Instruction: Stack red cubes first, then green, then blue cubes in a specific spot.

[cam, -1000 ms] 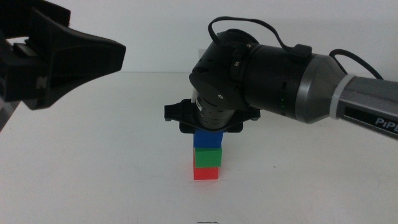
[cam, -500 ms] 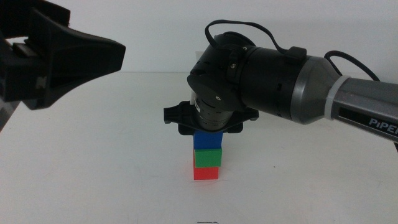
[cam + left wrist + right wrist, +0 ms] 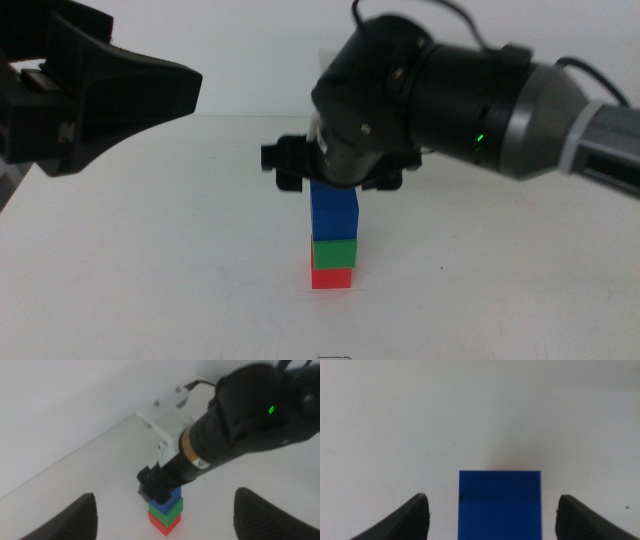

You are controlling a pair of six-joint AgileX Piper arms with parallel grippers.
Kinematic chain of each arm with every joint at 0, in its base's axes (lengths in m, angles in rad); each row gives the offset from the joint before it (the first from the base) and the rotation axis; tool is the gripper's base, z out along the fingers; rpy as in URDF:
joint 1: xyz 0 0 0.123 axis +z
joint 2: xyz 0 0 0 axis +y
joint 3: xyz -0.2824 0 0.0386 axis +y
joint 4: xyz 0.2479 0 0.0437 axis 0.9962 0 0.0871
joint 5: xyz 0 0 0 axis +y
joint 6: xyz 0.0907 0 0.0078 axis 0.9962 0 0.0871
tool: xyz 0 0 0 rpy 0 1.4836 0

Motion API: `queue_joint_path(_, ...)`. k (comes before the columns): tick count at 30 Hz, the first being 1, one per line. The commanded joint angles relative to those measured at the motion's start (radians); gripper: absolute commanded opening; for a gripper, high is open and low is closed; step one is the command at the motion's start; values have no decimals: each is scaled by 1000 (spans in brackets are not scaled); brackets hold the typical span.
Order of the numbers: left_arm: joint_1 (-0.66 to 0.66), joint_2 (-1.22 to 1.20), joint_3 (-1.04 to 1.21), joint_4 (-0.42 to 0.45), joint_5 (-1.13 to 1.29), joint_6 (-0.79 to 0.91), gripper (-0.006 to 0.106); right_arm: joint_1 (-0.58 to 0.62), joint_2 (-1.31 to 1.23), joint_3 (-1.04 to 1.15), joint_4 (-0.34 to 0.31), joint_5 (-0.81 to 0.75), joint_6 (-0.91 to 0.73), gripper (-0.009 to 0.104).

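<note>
Standing on the white bench (image 3: 150, 260) toward its near edge and about midway along it is a three-cube tower: the red cube (image 3: 331, 279) lies flat on the surface, the green cube (image 3: 333, 253) rests squarely on it, and the blue cube (image 3: 334, 213) caps the pile. Directly above the blue cube hangs the right gripper (image 3: 335, 180), pointing down at a slant, its jaws spread wide to either side of the cube and clear of its faces, as the right wrist view shows with the blue top (image 3: 500, 505) between two separated dark tips. Nothing is pinched. Farther up and toward the left edge of the bench, the left gripper (image 3: 165, 515) waits well above the surface, its jaws spread too and holding nothing, looking down on the tower from a distance.
</note>
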Motion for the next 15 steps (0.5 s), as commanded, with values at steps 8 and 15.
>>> queue_joint_path(8, -1, -9, -28, -27, -72, -6, 93, -1, -124, -162, -107, 147, -93, 65)
queue_joint_path(15, -1, -9, -28, -27, -72, -6, 93, -36, -216, -188, -136, 244, -322, 65)
